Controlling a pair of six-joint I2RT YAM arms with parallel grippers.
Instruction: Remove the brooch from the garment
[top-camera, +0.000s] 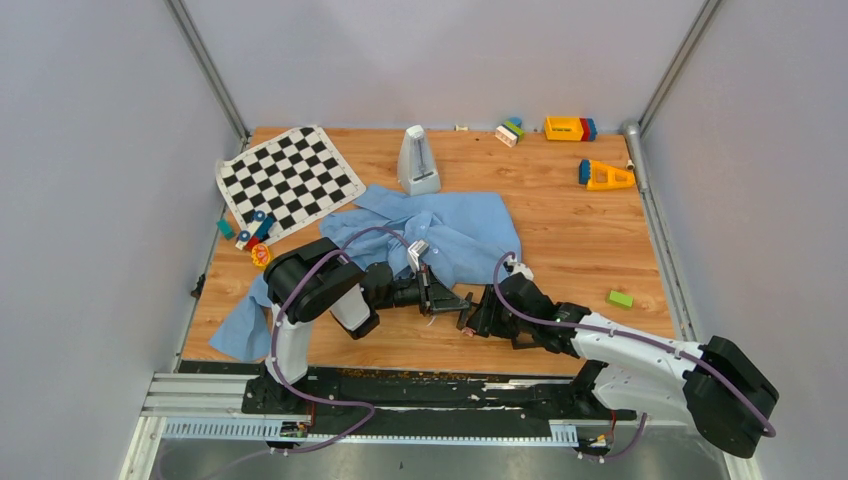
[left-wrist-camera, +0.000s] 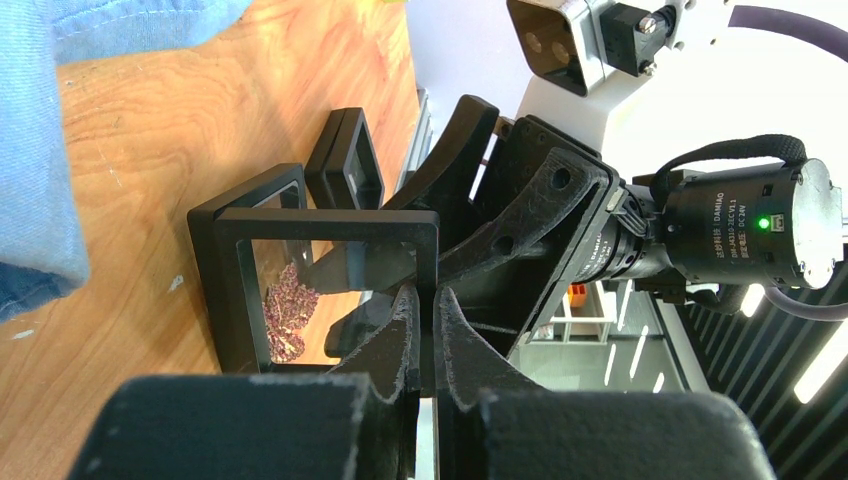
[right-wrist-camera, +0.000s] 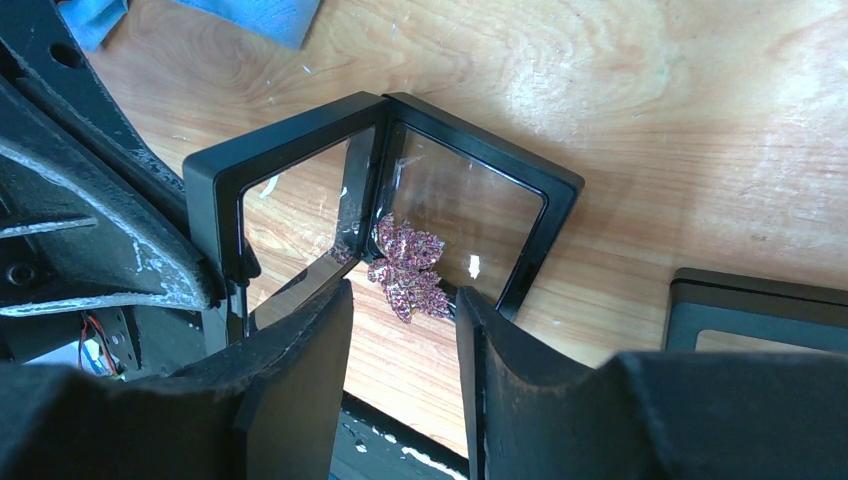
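Note:
The brooch (right-wrist-camera: 408, 265), a pink jewelled cluster, lies between the two opened halves of a black framed display case (right-wrist-camera: 470, 160) standing on the wooden table. In the left wrist view the brooch (left-wrist-camera: 288, 312) shows through the case's clear film. My left gripper (left-wrist-camera: 428, 300) is shut on the edge of one case half (left-wrist-camera: 330, 225). My right gripper (right-wrist-camera: 400, 310) is open, its fingertips on either side of the brooch and just short of it. The garment (top-camera: 440, 225), a light blue shirt, lies crumpled behind both grippers, left (top-camera: 432, 292) and right (top-camera: 470, 315).
A second black case (right-wrist-camera: 760, 310) lies just right of the open one. A checkered mat (top-camera: 288, 180) and a grey metronome-like object (top-camera: 417, 160) are at the back. Toy blocks (top-camera: 568, 128), a yellow wedge (top-camera: 605, 177) and a green block (top-camera: 620, 298) sit on the right.

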